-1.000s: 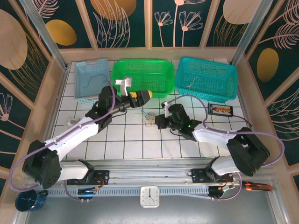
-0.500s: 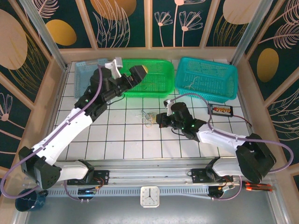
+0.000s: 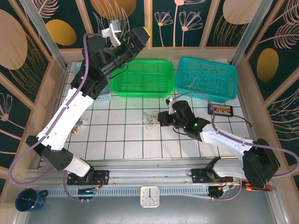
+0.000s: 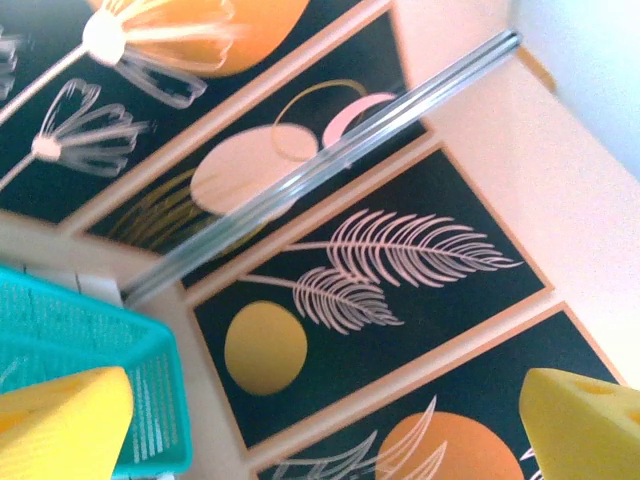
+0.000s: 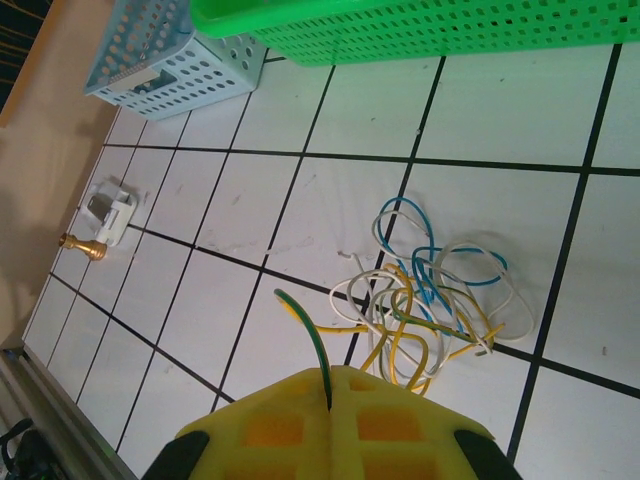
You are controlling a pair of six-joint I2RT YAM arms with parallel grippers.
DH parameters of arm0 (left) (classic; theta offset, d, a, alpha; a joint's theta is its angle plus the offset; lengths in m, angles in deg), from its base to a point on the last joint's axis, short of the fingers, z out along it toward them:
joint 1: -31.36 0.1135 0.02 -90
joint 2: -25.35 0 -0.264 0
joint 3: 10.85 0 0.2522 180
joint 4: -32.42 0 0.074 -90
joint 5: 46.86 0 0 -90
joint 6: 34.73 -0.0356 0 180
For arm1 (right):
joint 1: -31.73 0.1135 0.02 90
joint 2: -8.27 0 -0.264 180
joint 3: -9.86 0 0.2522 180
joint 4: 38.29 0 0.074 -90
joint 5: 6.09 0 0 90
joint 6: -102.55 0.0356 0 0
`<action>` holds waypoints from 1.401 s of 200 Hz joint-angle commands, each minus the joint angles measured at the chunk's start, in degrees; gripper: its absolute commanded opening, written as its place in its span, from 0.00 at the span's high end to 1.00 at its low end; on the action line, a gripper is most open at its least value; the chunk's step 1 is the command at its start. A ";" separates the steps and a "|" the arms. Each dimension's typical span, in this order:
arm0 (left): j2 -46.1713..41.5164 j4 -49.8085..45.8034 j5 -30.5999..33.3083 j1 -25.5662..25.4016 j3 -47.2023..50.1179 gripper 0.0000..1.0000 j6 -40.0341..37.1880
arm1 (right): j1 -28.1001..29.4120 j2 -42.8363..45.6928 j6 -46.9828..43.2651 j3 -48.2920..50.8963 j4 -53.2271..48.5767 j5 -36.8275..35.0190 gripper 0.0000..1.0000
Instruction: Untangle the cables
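Note:
The cables (image 5: 432, 296) lie as a loose tangle of white, yellow, blue and green-striped wires on the white tiles; in the top view they are a small knot (image 3: 149, 119) at mid-table. My right gripper (image 5: 330, 385) is low beside the tangle, shut on one green-and-yellow cable (image 5: 308, 328) that arches up out of the closed yellow pads (image 5: 390, 425). From above, the right gripper (image 3: 161, 117) sits just right of the knot. My left gripper (image 3: 141, 36) is raised high above the green basket, far from the cables. It is open (image 4: 325, 392), with only the wall panels between its yellow fingers (image 4: 62, 425).
A green basket (image 3: 142, 77) and a teal basket (image 3: 205, 77) stand at the back, with a pale blue basket (image 5: 170, 50) at the back left. A small white piece (image 5: 108, 212) and a brass piece (image 5: 82, 247) lie at the left. A black box (image 3: 219, 109) sits right.
The left arm has swung up and back, from over the green basket's front edge to high above the green basket, still open. The right gripper has stayed shut beside the tangle.

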 commanded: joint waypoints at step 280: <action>-21.98 37.55 4.86 3.17 67.93 0.01 -0.24 | -1.21 -3.68 -3.17 -3.75 6.79 0.49 1.00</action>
